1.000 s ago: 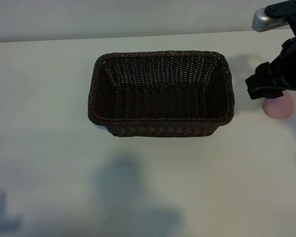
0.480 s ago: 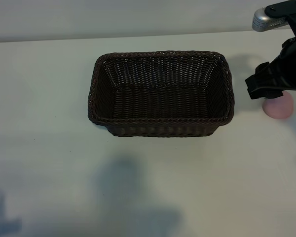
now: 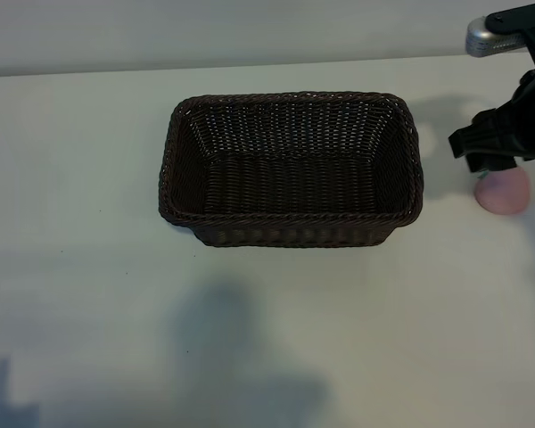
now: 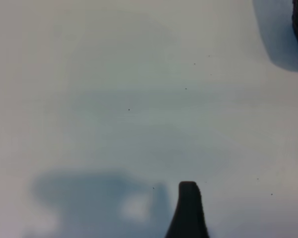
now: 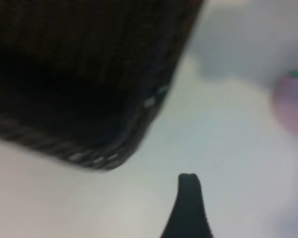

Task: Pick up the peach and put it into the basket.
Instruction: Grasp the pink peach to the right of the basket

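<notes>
Showing only the exterior view, peach [image 3: 503,192] sits beside basket [image 3: 290,168].

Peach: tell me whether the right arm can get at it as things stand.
Probably yes. The peach lies on the bare table, apart from the basket, with nothing lying against it. The right gripper hangs right over its far edge, jaws open. Only a short move and a descent seem needed.

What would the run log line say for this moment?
right hand: open, above peach | peach: on table, right of basket | basket: empty | left arm: out of exterior view
</notes>
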Controlling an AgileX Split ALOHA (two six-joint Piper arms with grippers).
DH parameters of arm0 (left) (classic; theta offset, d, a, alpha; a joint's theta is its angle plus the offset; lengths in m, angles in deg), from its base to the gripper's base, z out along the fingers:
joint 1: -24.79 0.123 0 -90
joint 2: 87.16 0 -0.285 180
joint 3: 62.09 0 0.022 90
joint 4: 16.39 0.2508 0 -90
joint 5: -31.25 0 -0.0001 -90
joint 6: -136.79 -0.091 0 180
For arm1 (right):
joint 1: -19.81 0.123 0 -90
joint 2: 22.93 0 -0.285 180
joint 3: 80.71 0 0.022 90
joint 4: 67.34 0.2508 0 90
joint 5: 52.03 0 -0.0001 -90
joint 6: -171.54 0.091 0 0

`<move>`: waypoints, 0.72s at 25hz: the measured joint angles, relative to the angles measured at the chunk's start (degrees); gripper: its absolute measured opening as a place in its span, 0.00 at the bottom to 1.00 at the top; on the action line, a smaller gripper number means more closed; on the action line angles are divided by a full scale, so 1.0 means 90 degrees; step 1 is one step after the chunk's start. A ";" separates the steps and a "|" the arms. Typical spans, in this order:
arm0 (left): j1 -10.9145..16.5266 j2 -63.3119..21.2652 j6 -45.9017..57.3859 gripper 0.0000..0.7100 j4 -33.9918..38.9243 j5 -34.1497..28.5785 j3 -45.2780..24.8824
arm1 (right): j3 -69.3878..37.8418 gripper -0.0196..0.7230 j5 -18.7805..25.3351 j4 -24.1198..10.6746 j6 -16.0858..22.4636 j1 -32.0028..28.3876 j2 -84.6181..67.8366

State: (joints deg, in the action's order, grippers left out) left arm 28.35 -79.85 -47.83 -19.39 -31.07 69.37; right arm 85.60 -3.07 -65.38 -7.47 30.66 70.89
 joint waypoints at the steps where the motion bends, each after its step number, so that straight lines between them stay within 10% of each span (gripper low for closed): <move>1: -0.0048 -0.0005 0.0008 0.82 0.0000 0.0000 0.0000 | 0.0000 0.78 -0.0075 -0.0217 0.0219 0.0000 0.0057; 11: -0.1572 -0.0005 0.0008 0.82 0.0000 0.0000 0.0000 | 0.0000 0.78 -0.0791 -0.0846 0.1185 0.0000 0.1210; 18: -0.1915 -0.0005 0.0008 0.82 0.0000 0.0000 0.0000 | 0.0000 0.78 -0.1195 -0.0891 0.1616 -0.0435 0.1882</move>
State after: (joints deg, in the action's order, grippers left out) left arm 11.12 -79.89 -47.76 -19.39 -31.07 69.37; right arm 85.60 -13.82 -73.40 7.08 26.75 87.83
